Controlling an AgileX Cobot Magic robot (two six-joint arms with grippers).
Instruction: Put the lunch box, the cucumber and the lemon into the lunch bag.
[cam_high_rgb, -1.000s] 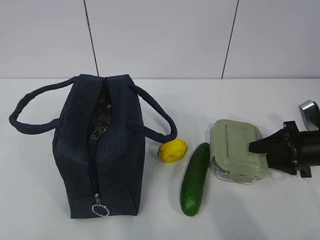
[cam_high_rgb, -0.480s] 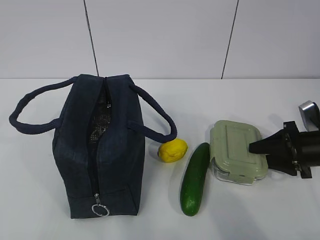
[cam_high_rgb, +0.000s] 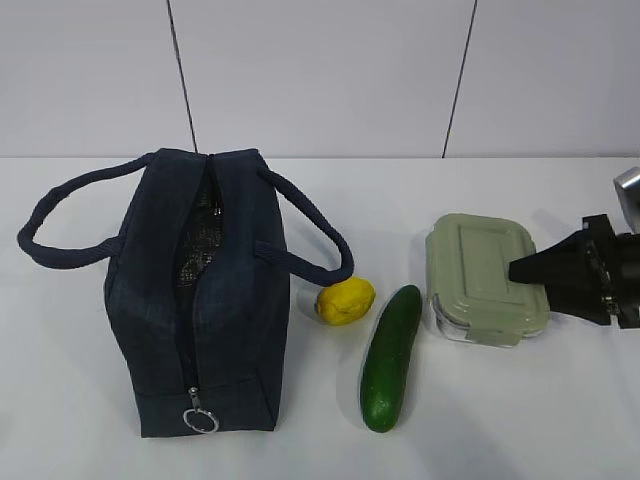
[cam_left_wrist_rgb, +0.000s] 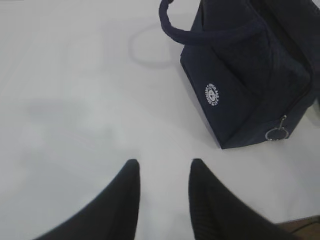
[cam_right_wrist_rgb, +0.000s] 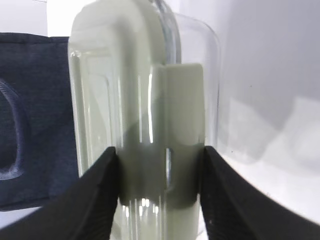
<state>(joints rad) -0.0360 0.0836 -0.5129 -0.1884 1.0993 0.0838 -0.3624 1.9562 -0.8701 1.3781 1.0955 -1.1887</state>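
The sage-lidded lunch box (cam_high_rgb: 480, 272) hangs slightly above the table at the right, with my right gripper (cam_high_rgb: 517, 270) shut on its right edge. In the right wrist view the lunch box (cam_right_wrist_rgb: 145, 95) fills the frame, and the right gripper (cam_right_wrist_rgb: 160, 156) clamps its lid clip from both sides. The cucumber (cam_high_rgb: 390, 357) and the lemon (cam_high_rgb: 346, 300) lie on the table between the box and the navy lunch bag (cam_high_rgb: 215, 290), whose top zipper is open. My left gripper (cam_left_wrist_rgb: 164, 167) is open over bare table, short of the lunch bag (cam_left_wrist_rgb: 245, 85).
The bag's two looped handles (cam_high_rgb: 310, 235) splay out to either side, the right one ending just above the lemon. A metal ring pull (cam_high_rgb: 201, 420) hangs at the bag's near end. A white wall rises behind the white table (cam_high_rgb: 90, 420).
The right gripper has raised the lunch box and carried it a little to the right and away from the cucumber. Bag, lemon and cucumber have not moved.
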